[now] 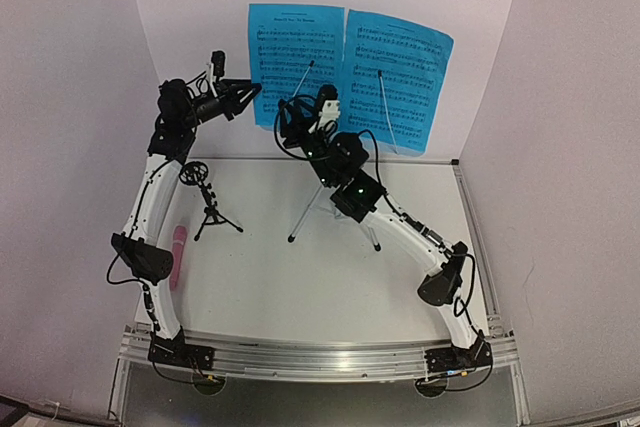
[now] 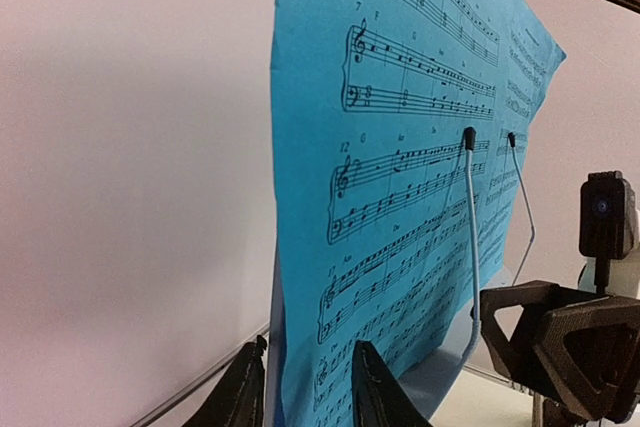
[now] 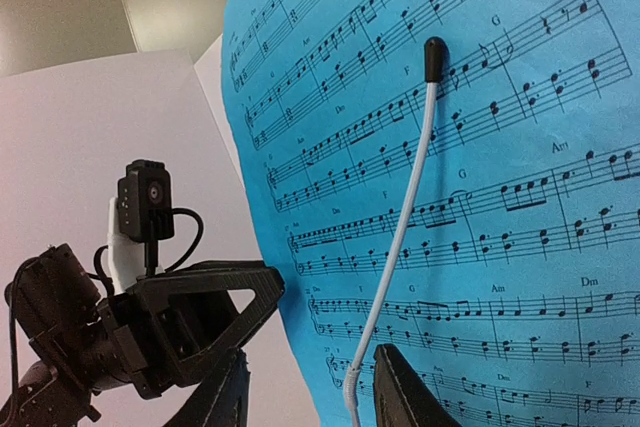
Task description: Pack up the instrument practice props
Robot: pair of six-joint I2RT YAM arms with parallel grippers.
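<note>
R claw (image 3: 310, 365) at sheet (image 3: 500, 162): Am, Dm.

Bright, even light throws faint shadows on the tabletop (image 1: 300, 277); the overhead view bows at its edges, and the music sheet (image 3: 500, 247) reads crisp.

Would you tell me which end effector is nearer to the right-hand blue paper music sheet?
Right. The right end effector is at the white wire holder of the left-hand blue sheet, beside that right-hand sheet; the left end effector straddles its far left edge.
</note>
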